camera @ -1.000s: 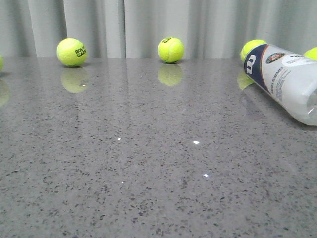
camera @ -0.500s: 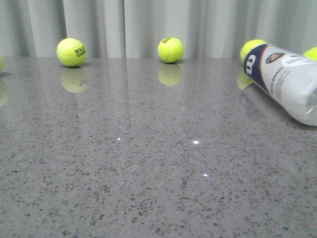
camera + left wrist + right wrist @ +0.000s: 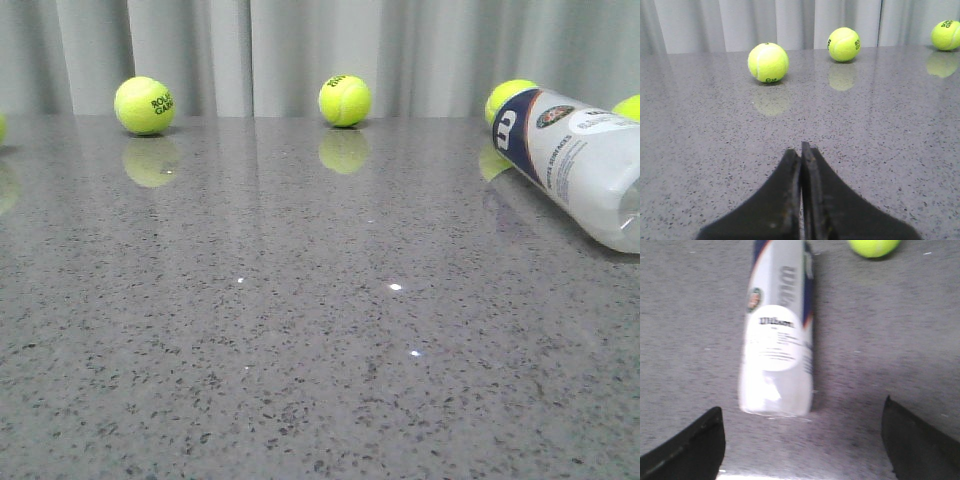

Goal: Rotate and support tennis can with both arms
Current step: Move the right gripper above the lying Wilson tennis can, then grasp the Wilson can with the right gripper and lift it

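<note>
**Ana:** Tennis can [image 3: 578,165] first: where does it lie?

**Ben:** On its side on the grey speckled table [image 3: 300,330], at the right edge of the front view, partly cut off by the frame. Its navy end points toward the curtain [image 3: 300,50], and a tennis ball [image 3: 510,97] sits just behind that end. The right wrist view shows the can [image 3: 779,330] lengthwise, white "Wilson" label up, a bit blurred.

**Ana:** And the right gripper [image 3: 802,440]?

**Ben:** Wide apart. One black finger [image 3: 687,450] shows on each side of the wrist picture, and the near end of the can lies between and beyond them, touching neither. Another ball [image 3: 874,246] lies past the can's far end, off to one side.

**Ana:** The left gripper [image 3: 801,150]?

**Ben:** Fingers pressed together, tips meeting with nothing between them, low over the table. Ahead of it stand three balls: a nearer ball [image 3: 768,62], a second ball [image 3: 843,44] further back, and a third ball [image 3: 945,35] at the frame edge, all near the curtain.

**Ana:** Are the arms seen from the front?

**Ben:** No, but five balls show at the back, among them a lettered ball [image 3: 145,105] at the left and a middle ball [image 3: 345,100], both mirrored in the glossy top.
</note>
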### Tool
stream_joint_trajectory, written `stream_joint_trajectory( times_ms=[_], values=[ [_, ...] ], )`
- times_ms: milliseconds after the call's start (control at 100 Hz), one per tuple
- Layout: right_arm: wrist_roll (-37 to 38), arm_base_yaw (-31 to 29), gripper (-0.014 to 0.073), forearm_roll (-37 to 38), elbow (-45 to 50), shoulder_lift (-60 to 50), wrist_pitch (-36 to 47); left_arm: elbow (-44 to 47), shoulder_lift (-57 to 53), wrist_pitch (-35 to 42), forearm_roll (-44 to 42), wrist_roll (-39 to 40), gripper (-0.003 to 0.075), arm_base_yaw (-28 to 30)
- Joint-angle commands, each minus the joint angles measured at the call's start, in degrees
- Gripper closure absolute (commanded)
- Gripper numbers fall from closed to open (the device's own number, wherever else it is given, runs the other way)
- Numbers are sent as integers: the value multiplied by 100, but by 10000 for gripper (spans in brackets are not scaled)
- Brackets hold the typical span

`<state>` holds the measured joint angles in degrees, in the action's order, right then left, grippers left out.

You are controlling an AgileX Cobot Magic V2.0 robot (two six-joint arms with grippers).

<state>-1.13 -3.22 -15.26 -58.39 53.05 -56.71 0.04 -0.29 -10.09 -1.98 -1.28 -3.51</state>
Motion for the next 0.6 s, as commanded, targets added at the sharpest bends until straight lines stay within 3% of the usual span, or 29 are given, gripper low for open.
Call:
stream_joint_trajectory(
  times_ms=[0, 150, 590],
  values=[
    [-191, -1, -36, -631, -526, 490, 24, 255, -178, 450, 25, 20, 739, 15],
    [-331, -1, -36, -1115, -937, 1336, -37, 255, -178, 450, 25, 20, 739, 15],
    [-716, 9, -36, -1567, -1261, 3392, 160, 255, -178, 450, 25, 20, 739, 15]
  ],
)
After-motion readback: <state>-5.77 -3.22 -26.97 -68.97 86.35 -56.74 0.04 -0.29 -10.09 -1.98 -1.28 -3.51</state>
